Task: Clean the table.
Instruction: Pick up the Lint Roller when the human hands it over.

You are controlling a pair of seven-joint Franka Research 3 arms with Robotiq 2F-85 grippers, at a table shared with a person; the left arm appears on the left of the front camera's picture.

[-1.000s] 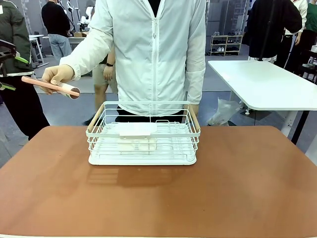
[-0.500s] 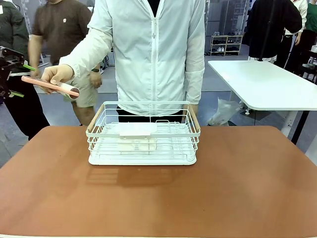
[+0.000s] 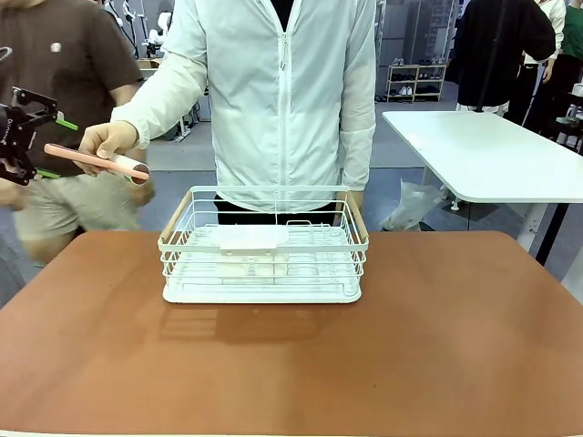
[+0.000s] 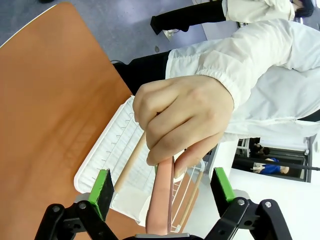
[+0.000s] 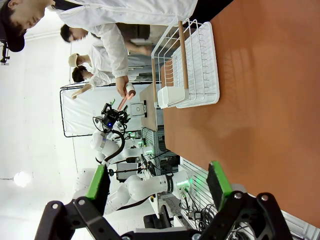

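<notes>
Holding a pink-handled roller point(image 3: 100, 161) out at the far left, a person's hand point(image 3: 109, 138) keeps its handle between the pads of the left gripper point(image 4: 162, 187), which is spread wide and not clamped. The smooth reddish-brown counter point(image 3: 410, 346) spans the near scene and carries a white wire rack point(image 3: 264, 273). The right gripper point(image 5: 157, 180) gapes wide above the counter. A white table point(image 3: 492, 155) stands far right.

- The table point(image 3: 455, 346) has a smooth red-brown top with round corners.
- A white wire rack point(image 3: 264, 294) stands flat on it, near the far edge (a bit left of the middle).
- The top looks darker just in front of the rack.
</notes>
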